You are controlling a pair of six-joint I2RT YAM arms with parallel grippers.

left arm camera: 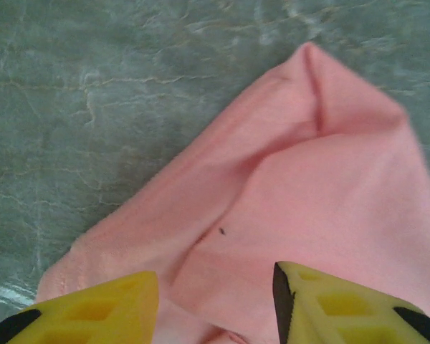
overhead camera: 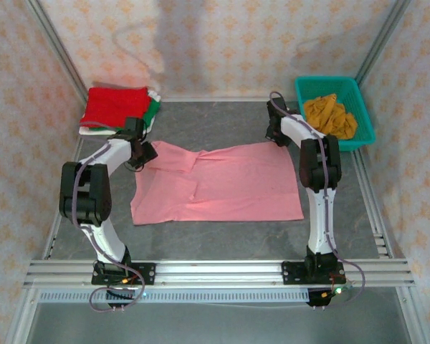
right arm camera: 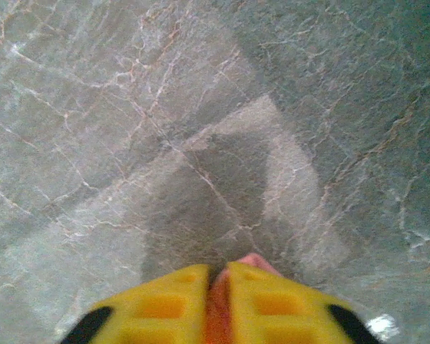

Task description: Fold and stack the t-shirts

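Note:
The pink t-shirt (overhead camera: 218, 183) lies spread flat on the grey table, folded into a rough rectangle. My left gripper (overhead camera: 145, 153) hovers open over its upper left corner, and pink cloth (left arm camera: 301, 208) lies between the yellow fingers (left arm camera: 93, 309). At the shirt's upper right corner my right gripper (overhead camera: 274, 135) is shut on a pinch of the pink cloth (right arm camera: 252, 261), which pokes out past the fingertips. A folded red shirt (overhead camera: 115, 106) tops a stack with green (overhead camera: 153, 109) and white (overhead camera: 93, 131) shirts at the back left. The mustard-orange shirt (overhead camera: 331, 115) sits crumpled in the basket.
The teal lattice basket (overhead camera: 360, 107) stands at the back right, close to the right arm. Aluminium frame rails (overhead camera: 215, 272) run along the near edge and sides of the table (overhead camera: 215, 122). Bare table surface lies behind and in front of the pink shirt.

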